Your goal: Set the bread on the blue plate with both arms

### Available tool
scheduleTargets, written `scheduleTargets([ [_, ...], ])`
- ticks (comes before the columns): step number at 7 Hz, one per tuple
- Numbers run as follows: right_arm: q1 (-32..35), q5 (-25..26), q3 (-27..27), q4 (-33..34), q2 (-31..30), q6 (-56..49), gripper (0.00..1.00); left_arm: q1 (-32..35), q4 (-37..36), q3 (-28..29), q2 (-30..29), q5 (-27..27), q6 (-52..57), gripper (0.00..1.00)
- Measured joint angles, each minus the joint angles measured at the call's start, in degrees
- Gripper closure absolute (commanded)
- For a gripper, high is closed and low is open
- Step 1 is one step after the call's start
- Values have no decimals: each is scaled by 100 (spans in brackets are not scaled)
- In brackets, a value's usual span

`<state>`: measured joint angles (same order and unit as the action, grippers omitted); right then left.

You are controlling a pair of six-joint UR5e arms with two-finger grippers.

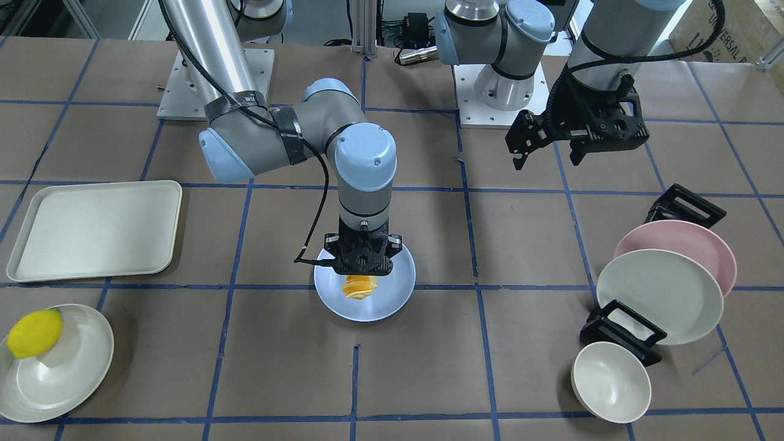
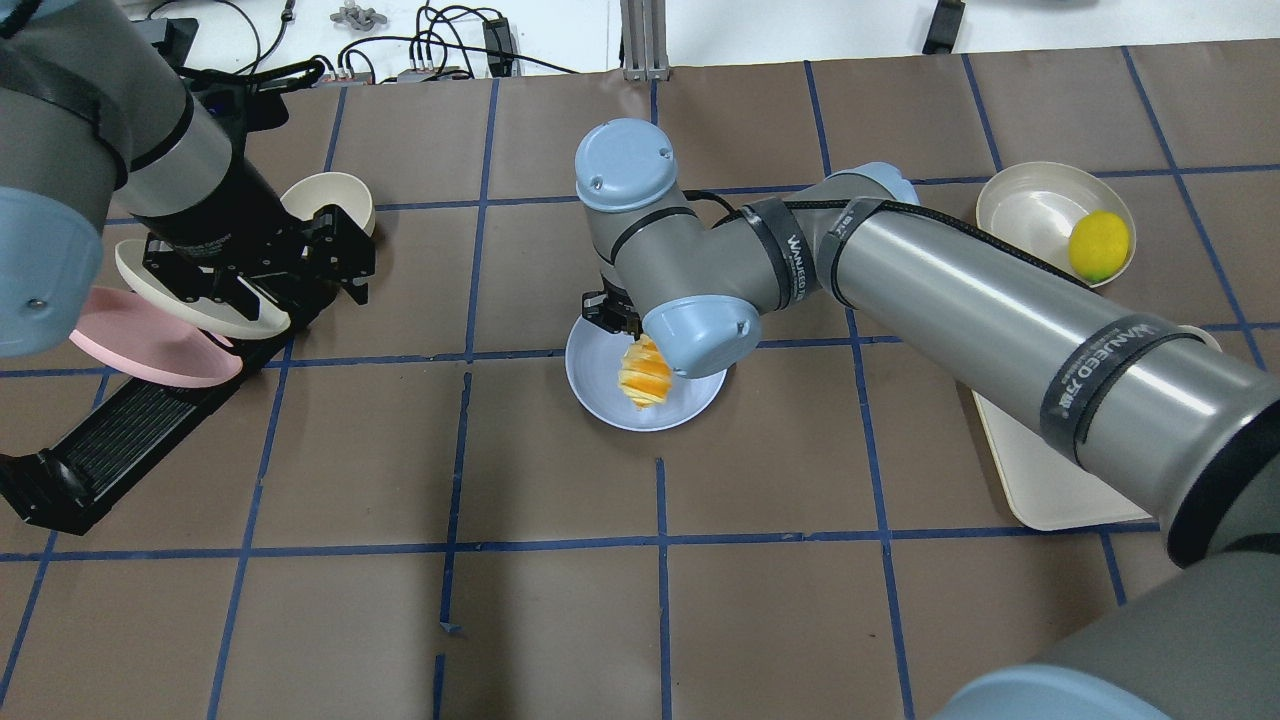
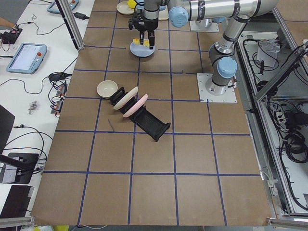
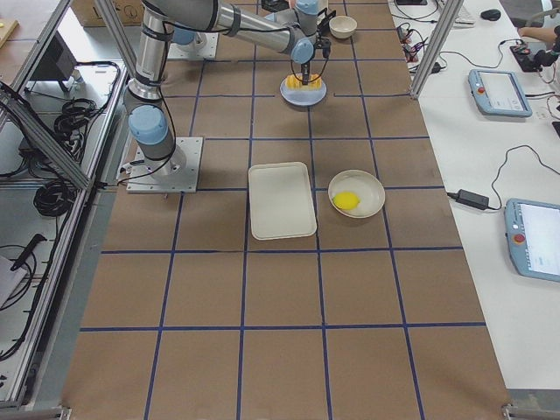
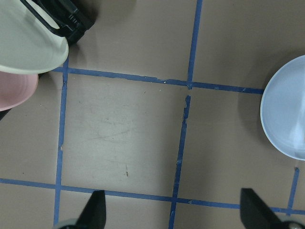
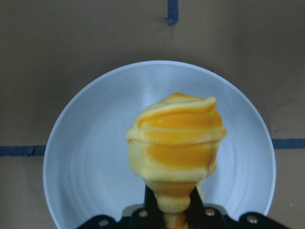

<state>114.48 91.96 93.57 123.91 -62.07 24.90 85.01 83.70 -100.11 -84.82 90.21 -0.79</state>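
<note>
- The right gripper is clamped on the narrow end of the bread, which points away from the wrist camera. Only the dark inner edges of its fingers show at the bottom of that view.
- The bread hangs over the middle of the blue plate. I cannot tell whether its lower end touches the plate.
- In the overhead view a blue wrist cap covers one side of the bread and most of the gripper.
- The left gripper hovers well apart from the plate, jaws wide with nothing between them.
- Its wrist camera catches only the two fingertips, with the blue plate cut off at the right edge.
- In the overhead view the left gripper hides part of the rack, which holds a pink plate and a cream plate.
- A lemon lies on a far cream plate, beside a tray.
</note>
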Motion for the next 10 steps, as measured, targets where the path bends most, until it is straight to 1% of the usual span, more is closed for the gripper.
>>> scheduleTargets([
  [1,2,-9,15,-10,1,-8,21,3,-7,43,3,-4,258,0],
  [2,4,-30,32,-26,1,2,1,6,-6,81,12,-6,542,0],
  [6,-38,-52,38,8,-30,-85,0,-40,14,308,-17,-57,732,0],
  [10,-151,-37,-13,18,-117,-244,0,-41,11,248,14,-77,661,0],
])
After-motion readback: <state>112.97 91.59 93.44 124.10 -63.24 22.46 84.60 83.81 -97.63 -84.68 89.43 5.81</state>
